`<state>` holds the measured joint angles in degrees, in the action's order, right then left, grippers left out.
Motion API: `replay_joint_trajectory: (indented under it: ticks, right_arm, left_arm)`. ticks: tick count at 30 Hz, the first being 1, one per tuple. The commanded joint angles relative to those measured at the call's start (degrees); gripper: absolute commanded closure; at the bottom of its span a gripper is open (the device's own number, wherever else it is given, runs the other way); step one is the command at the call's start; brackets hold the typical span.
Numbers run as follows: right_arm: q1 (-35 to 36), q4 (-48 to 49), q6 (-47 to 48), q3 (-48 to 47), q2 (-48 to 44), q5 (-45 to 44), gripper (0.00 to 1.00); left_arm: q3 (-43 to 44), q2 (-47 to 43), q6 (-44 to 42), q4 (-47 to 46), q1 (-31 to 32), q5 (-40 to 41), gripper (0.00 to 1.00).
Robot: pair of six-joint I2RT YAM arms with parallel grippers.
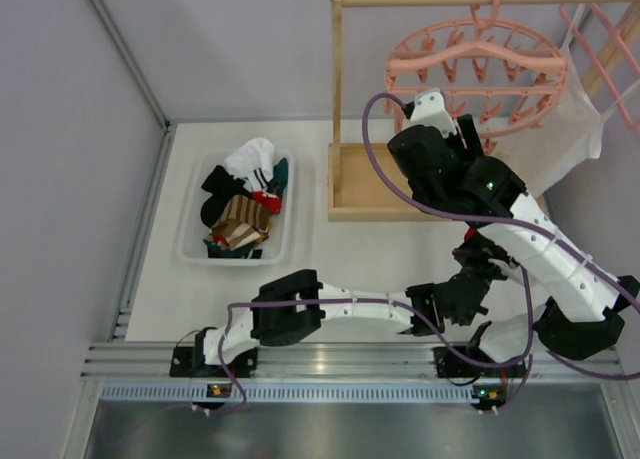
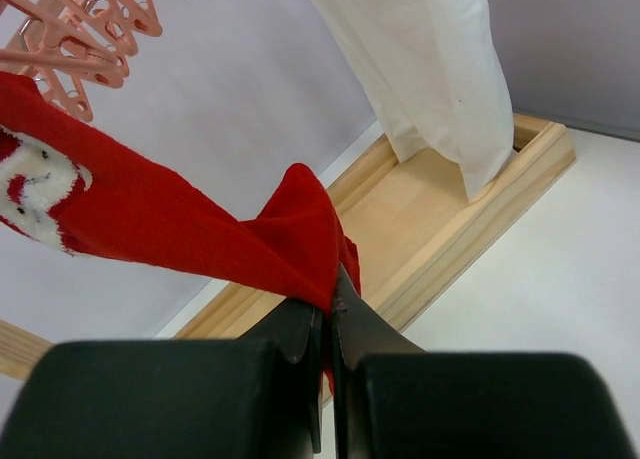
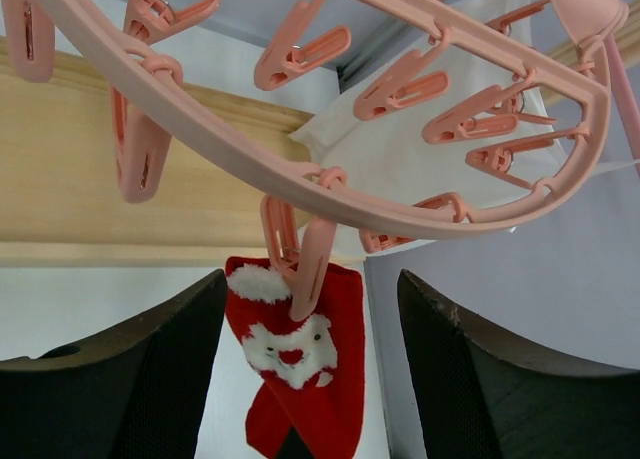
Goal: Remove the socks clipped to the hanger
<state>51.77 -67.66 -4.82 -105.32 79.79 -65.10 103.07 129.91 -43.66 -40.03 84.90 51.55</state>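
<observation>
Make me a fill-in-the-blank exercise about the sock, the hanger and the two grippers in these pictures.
1. The left gripper is shut on a ____ sock.
2. That sock hangs from a ____ clip on the hanger.
3. The right gripper has its jaws ____, one on either side of that clip.
4. The big cloth hanging by the wooden stand is ____.
Missing words: red, pink, open, white.

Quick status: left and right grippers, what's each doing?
Left gripper: closed, holding the red sock.
Right gripper: open, fingers either side of the pink clip pinning that sock, gripping nothing.
</observation>
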Motion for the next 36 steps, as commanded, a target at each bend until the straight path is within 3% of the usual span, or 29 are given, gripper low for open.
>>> replay_joint_trajectory:
  ticks: [1, 5, 18, 21, 36]
  right_arm:
    - [0.62, 9.98, 4.1, 3.26, -0.68, -3.27, 0.34]
    - [0.44, 20.52, 9.03, 7.4, -2.44, -4.51, 0.39]
    - [-5.19, 33.55, 16.94, 15.75, -3.23, -6.61, 0.4]
    - [-5.36, 40.3, 20.53, 18.73, -4.46, -8.02, 0.4]
    - [-5.71, 47.71, 26.26, 23.58, -7.37, -9.87, 0.44]
  left_arm:
    - [0.38, -0.97, -1.61, -1.63, 2.11, -3.56, 1.0]
    - [0.03, -1.32, -1.08, -1.63, 2.11, -3.91, 1.0]
    - [-1.29, -2.29, -0.2, -1.8, 2.11, -4.18, 1.0]
    - [-1.55, -2.38, 0.15, -1.8, 2.11, -4.18, 1.0]
    - [-1.55, -2.46, 2.26, -1.8, 1.23, -4.0, 1.0]
